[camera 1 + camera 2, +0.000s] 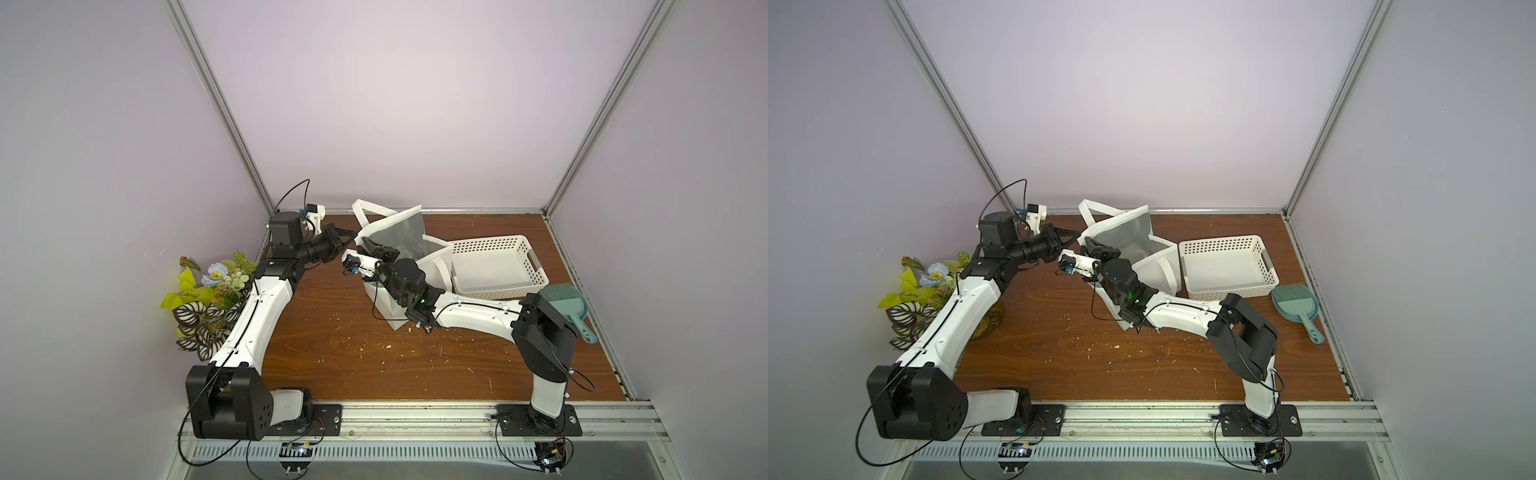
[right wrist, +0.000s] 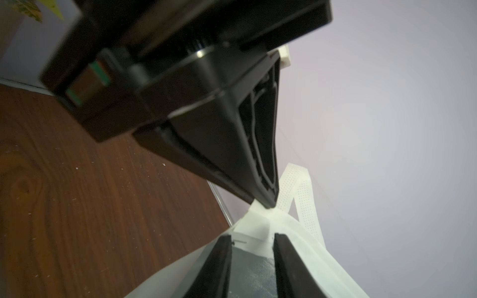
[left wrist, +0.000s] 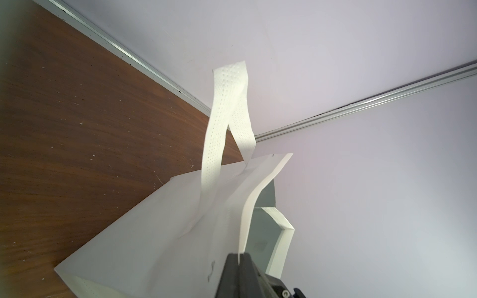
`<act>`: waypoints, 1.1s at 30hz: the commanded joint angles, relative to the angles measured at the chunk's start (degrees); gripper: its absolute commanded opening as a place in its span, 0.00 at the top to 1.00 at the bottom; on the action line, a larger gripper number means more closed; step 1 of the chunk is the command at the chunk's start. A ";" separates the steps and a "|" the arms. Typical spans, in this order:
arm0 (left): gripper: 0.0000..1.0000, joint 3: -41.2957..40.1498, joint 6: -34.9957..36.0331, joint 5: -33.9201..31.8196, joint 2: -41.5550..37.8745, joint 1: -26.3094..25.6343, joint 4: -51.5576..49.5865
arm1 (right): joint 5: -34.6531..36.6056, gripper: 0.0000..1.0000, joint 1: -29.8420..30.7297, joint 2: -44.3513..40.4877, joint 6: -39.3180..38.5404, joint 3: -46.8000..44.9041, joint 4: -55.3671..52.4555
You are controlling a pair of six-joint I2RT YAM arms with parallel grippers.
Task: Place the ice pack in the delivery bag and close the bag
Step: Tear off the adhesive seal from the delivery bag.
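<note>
Ice pack: not visible; whether it lies inside the delivery bag (image 1: 386, 307), below the right claw (image 2: 252, 236), cannot be told.
Left claw (image 3: 240, 255): pinched on that bag's rim, holding the mouth open.
Nearer arm: right claw, jaws partly apart, empty, inside the mouth.

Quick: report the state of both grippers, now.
Left gripper: shut on the rim of the delivery bag.
Right gripper: open, jaws apart at the bag's mouth, nothing visibly held.

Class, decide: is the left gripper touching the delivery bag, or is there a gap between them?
Touching. The left wrist view shows the left gripper shut on the white rim of the delivery bag.
</note>
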 commanded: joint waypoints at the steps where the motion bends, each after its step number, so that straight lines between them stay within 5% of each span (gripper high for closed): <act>1: 1.00 -0.50 -0.39 -0.20 -0.03 0.82 1.01 | 0.94 0.64 0.08 0.75 0.28 1.80 1.93; 13: 1.00 -1.93 -1.60 -0.65 -0.77 0.82 1.62 | 1.24 0.69 0.04 1.60 0.63 2.85 1.93; 19: 1.00 -1.99 -1.47 -0.66 -0.61 0.82 1.69 | 1.21 0.80 0.13 0.59 0.50 1.99 2.03; 24: 1.00 -1.91 -1.61 -0.66 -0.60 0.82 1.98 | 1.59 1.00 0.07 -0.16 0.26 1.33 2.61; 33: 1.00 -1.48 -0.80 -0.88 -0.19 0.82 1.55 | 1.67 1.00 -0.24 -3.63 3.04 1.48 0.83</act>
